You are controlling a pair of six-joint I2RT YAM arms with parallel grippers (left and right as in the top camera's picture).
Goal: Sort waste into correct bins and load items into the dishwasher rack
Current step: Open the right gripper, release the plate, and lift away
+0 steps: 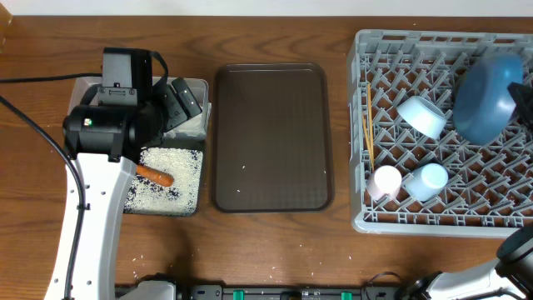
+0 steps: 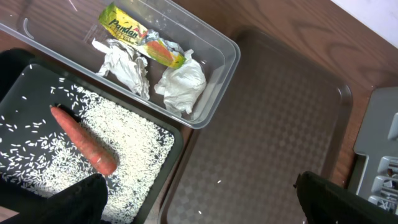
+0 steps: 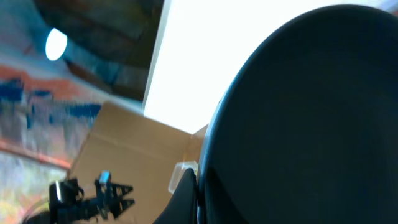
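Lettering that appears to read "Pandan" runs across the yellow-green wrapper (image 2: 140, 38), which lies in the clear tub (image 2: 219, 79) at the far left of the tabletop (image 1: 266, 250), beside crumpled silver foil (image 2: 127, 70) and crumpled white paper (image 2: 183, 87). Just nearer, the black tray (image 2: 28, 84) holds the rice grains (image 2: 127, 146) and the orange carrot (image 2: 84, 146). The left gripper (image 2: 199, 208) hangs above both bins, jaws spread wide and holding nothing. The right arm (image 1: 518, 248) sits at the near right edge, jaws shut; whether they hold anything cannot be told. The dishwasher rack (image 1: 366, 221) at right carries the blue bowl (image 1: 487, 96), white bowl (image 1: 422, 115), pinkish-white cup (image 1: 385, 182), light blue cup (image 1: 427, 181) and chopsticks (image 1: 367, 125).
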